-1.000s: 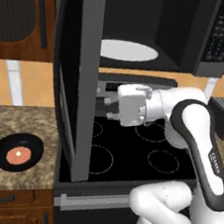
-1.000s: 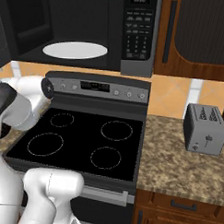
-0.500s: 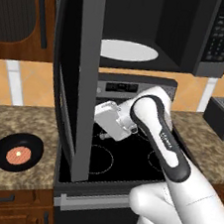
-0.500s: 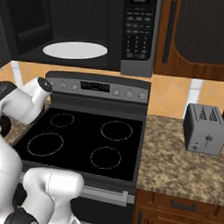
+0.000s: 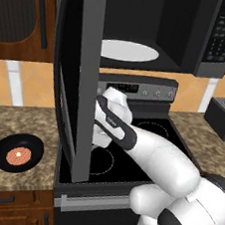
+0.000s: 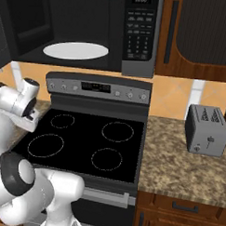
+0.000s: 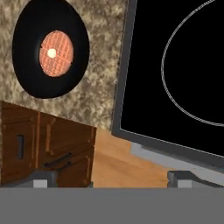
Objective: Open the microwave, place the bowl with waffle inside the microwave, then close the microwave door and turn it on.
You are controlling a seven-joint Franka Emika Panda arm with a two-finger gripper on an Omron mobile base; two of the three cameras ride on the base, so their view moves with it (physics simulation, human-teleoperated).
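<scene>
Microwave (image 5: 214, 42) is mounted above the stove (image 6: 85, 146), with its microwave door (image 5: 76, 79) swung fully open to the left and the white turntable (image 5: 128, 51) exposed inside. Bowl (image 5: 18, 152) is seen resting on the granite worktop (image 5: 13, 121) left of the stove, well apart from the microwave, with the waffle (image 7: 55, 53) lying flat in its bottom. In the hand view the tool (image 7: 113, 179) is seen with its fingertips spread wide, nothing between them, directed down at the stove's front left corner and the bowl. A grey toaster (image 6: 206, 130) stands on the worktop to the right.
</scene>
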